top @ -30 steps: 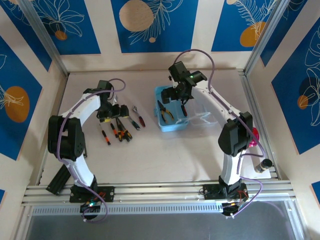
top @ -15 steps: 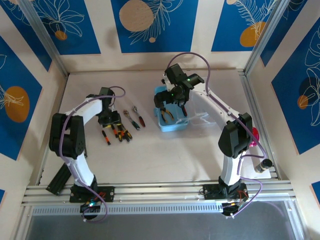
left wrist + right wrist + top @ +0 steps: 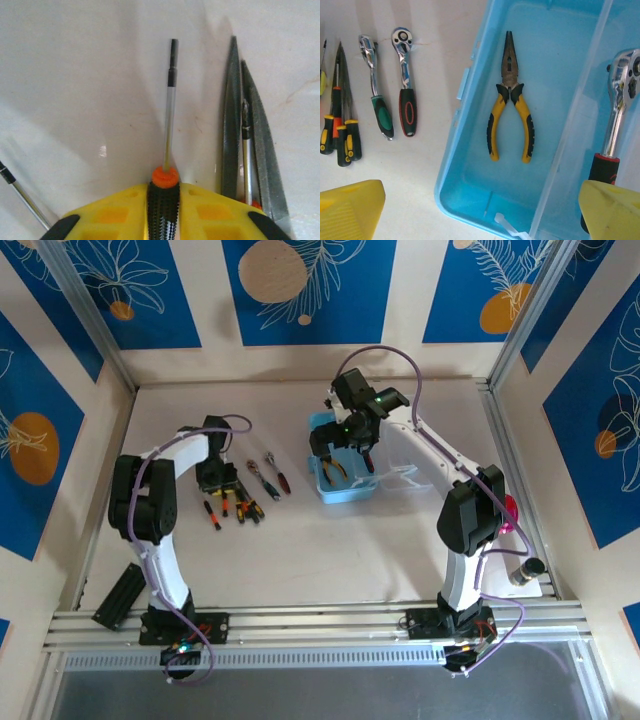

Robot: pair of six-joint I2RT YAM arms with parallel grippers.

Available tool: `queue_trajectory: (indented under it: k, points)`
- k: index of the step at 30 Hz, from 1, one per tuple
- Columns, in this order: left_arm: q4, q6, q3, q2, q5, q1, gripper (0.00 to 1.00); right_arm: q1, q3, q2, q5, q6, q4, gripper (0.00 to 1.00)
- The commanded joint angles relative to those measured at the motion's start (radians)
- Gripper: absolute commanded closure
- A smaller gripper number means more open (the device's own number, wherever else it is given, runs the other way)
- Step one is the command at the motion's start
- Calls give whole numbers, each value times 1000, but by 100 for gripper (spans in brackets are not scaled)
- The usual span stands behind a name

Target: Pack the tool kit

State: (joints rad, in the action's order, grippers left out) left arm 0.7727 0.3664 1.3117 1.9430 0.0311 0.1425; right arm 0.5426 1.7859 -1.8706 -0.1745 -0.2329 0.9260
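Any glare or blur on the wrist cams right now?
Left wrist: mildly soft overall, one small glint on the table, screwdriver shaft still readable. Right wrist: pliers sharp, bright highlights on the chrome ratchet at the right edge, yellow fingers slightly soft in the corners.

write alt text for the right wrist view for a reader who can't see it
Yellow-handled pliers lie in an open light-blue case, seen from above between the right gripper's wide-open jaws. A chrome ratchet lies at the right edge; two more ratchets and several screwdrivers lie on the table to the left.
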Motion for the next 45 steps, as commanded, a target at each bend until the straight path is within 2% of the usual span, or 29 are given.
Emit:
queue_trajectory:
  k: [1,6,13,16,19,23,26,29,33,41,45]
  points:
    - [-31,-3,4,42,5,-11,86,-10,-10,3,28,7,5,1]
    - [-13,-26,6,19,-11,-11,100,-20,-7,24,54,2,23,1]
    - [47,-50,32,-105,-71,-10,100,-23,-48,93,148,-10,16,1]
    - [68,-55,68,-182,-182,-1,100,-26,-83,137,217,-21,-5,1]
    - [45,-22,104,-252,-398,23,100,-26,-119,187,315,-47,-41,1]
    - [-79,95,129,-319,-620,106,100,-24,-175,241,456,-116,-128,1]
    - [-237,215,104,-356,-702,170,100,-7,-207,265,516,-145,-185,2]
    - [-411,302,46,-383,-744,207,100,9,-274,294,539,-151,-273,13]
    - [-552,386,-7,-394,-782,222,100,14,-347,309,539,-183,-349,33]
    - [-607,403,-30,-408,-775,275,100,41,-360,290,509,-171,-397,35]
    - [-621,411,-31,-406,-772,289,100,42,-356,279,510,-169,-406,41]
